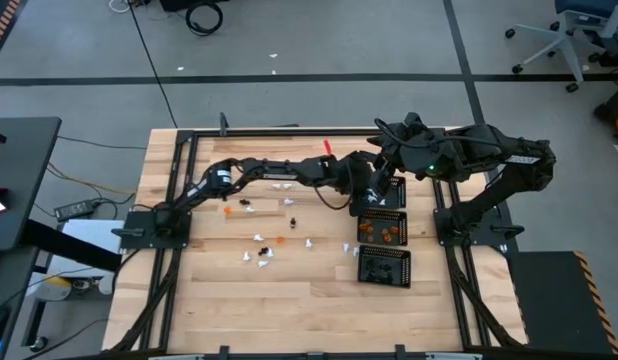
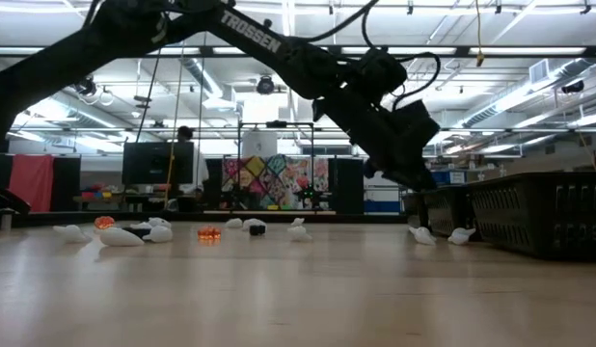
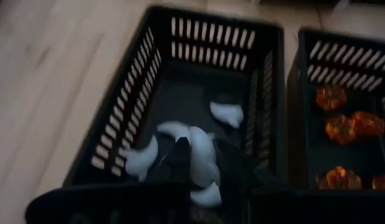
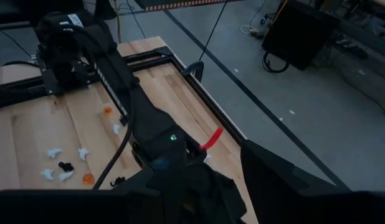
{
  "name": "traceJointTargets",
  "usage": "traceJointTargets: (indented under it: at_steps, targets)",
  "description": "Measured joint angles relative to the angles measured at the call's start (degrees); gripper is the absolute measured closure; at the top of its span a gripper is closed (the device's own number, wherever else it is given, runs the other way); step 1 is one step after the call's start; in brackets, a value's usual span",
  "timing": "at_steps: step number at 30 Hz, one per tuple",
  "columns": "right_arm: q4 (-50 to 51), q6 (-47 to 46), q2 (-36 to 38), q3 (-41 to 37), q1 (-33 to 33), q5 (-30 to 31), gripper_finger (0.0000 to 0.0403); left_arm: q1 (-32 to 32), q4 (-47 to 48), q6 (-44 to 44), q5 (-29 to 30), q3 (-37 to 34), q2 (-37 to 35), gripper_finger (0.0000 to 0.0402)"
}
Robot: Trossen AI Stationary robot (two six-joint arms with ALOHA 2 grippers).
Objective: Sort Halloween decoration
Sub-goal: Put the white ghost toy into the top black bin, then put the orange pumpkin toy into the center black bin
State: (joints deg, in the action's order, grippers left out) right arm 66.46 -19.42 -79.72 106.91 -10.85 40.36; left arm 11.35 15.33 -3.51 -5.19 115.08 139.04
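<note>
My left gripper (image 1: 374,188) reaches from the table's left over the farthest of three black mesh trays (image 3: 127,118) and is shut on a white trinket (image 3: 202,149). More white trinkets (image 3: 227,113) lie on that tray's floor. The tray beside it (image 3: 304,130) holds orange trinkets (image 3: 342,127). Loose white (image 1: 264,255), orange (image 1: 227,210) and black (image 1: 247,205) trinkets lie on the wooden table at centre left. My right gripper (image 1: 397,150) hangs high over the far right of the table, open with nothing in it. My left gripper pinches the white trinket's body (image 3: 204,163) between its two fingers (image 3: 180,155). The fingers slant downward from the table's left side. The trinket is over the inside of the tray with the white pieces.
The third tray (image 1: 384,266), nearest the front, holds black pieces. A small red object (image 1: 327,147) lies near the table's far edge. A black metal frame (image 1: 179,180) borders the table on both sides. In the low view the trays (image 2: 529,207) stand at the right.
</note>
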Motion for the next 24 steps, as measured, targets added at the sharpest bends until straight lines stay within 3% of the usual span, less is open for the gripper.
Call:
traceJointTargets:
  at_steps: [10, 14, 20, 24]
  targets:
    - [-0.17, 0.07, 0.97, 0.00, 0.11, 0.48, 0.0245, -0.35, -2.12, 0.03, -0.26, 0.44, 0.26, 0.0277]
    - [-0.37, -0.04, 1.57, 0.00, 0.11, 1.07, 0.0245, -0.70, 1.09, 0.78, -0.26, 0.38, -0.78, 0.0252]
    - [0.27, -0.31, 2.60, 0.00, 0.13, 3.31, 0.0245, -2.21, 10.84, -2.84, 1.74, -0.16, -5.76, 0.0260]
    - [1.06, -0.42, 2.73, -0.02, 0.13, 3.93, 0.0245, -3.65, 8.78, -6.57, 4.02, -6.50, -10.78, 0.0280]
